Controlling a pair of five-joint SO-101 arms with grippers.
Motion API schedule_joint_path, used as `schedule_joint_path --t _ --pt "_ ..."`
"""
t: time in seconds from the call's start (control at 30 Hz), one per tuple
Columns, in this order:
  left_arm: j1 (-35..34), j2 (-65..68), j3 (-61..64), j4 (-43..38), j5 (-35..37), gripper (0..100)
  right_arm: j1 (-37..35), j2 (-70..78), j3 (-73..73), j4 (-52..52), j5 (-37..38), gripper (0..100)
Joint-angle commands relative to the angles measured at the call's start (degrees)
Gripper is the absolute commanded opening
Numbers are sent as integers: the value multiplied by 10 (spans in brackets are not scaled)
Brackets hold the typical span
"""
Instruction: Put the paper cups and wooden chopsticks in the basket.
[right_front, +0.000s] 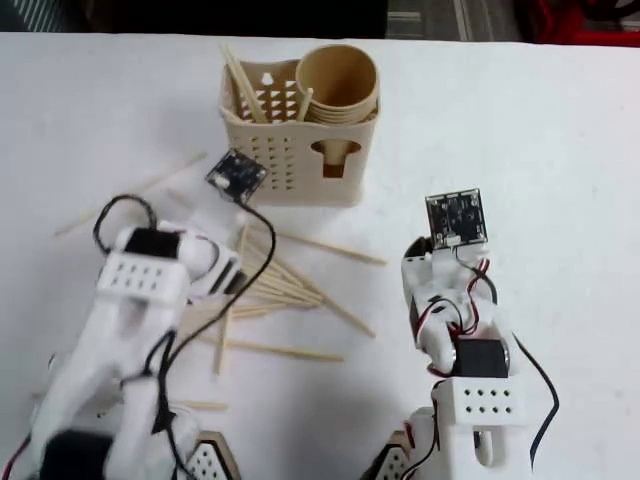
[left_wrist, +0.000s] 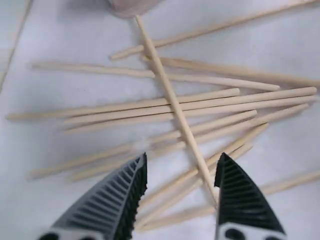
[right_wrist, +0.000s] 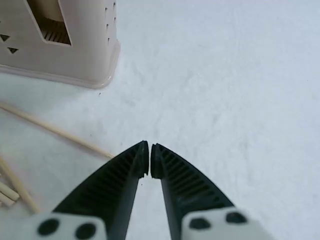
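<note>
Loose wooden chopsticks (left_wrist: 150, 107) lie in a crisscrossed heap on the white table (right_front: 520, 140), in front of the cream basket (right_front: 300, 150). The left hand (left_wrist: 183, 159) hangs just above them with its two fingers spread wide and nothing between them. The sticks look light, thin and stiff. Lying flat on a smooth top, they will likely roll or slide away from a finger that comes in off-centre. The easiest to take appears to be the single stick (left_wrist: 170, 95) lying across the top of the others. It is best pinched across its width near the middle so it lifts level, without catching its neighbours.

By count, the heap holds about a dozen sticks, though the overlaps make an exact figure uncertain. The high view shows some four strays around it, among them one off to the side (right_front: 130, 195) and one nearer the arms (right_front: 285, 350). Three or four more sticks (right_front: 245, 85) already stand in one compartment of the basket. Beside them sits a nested stack of paper cups (right_front: 340, 80), showing at least three rims.

The right hand (right_wrist: 149, 150) is pressed together and empty. It is low over bare table, near the basket's corner (right_wrist: 75, 55) and apart from the heap.
</note>
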Motion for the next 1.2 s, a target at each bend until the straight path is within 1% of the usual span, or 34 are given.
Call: schedule_joint_path --t 0.0,0.2,0.4,0.5,0.67,0.83,1.07,1.17 --pt "-3 112 -83 -5 9 194 -5 -7 -4 -11 1 21" --pt "-3 256 -166 -5 10 195 -5 -7 -4 -11 1 21" --pt "-1 334 -211 -4 42 195 -5 -7 -4 -11 1 21" --pt "-1 349 -228 12 45 185 -5 -7 -4 -11 1 21" --pt "10 365 -229 17 40 85 -5 -8 -4 -11 1 21" --pt "23 365 -227 40 40 23 -5 -8 -4 -11 1 21" --pt "24 363 -233 98 40 23 -4 -9 -4 -11 1 21" --pt "24 335 -227 121 32 23 -4 -9 -4 -11 1 21"
